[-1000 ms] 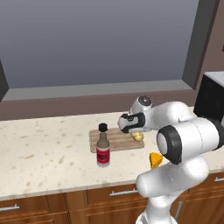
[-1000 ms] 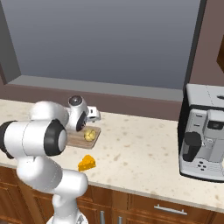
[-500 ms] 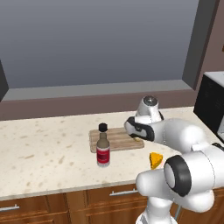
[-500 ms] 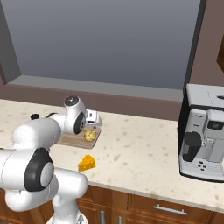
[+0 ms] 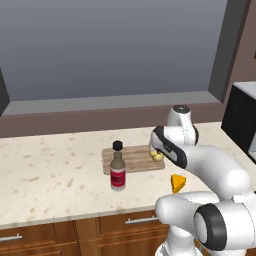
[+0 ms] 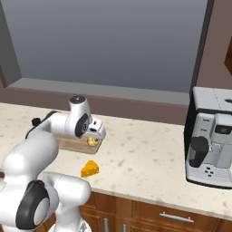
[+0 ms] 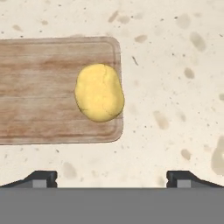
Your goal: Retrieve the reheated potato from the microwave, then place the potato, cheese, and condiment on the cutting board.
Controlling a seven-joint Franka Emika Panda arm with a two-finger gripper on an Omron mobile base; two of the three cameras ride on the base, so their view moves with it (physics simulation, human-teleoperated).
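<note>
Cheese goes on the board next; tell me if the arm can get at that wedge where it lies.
Probably yes. The cheese lies alone on bare counter, just in front of the cutting board. The gripper, jaws wide and empty, hovers above the potato close by. Nothing stands between.

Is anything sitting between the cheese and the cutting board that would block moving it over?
Nothing visible does. The cheese lies on the counter apart from the cutting board, with bare counter between. The potato sits near the board's edge; the condiment stands at the opposite front corner.

Home kitchen: speckled counter [image 5: 50, 170], wooden drawers [image 6: 181, 217], coffee machine [image 6: 210, 136].
</note>
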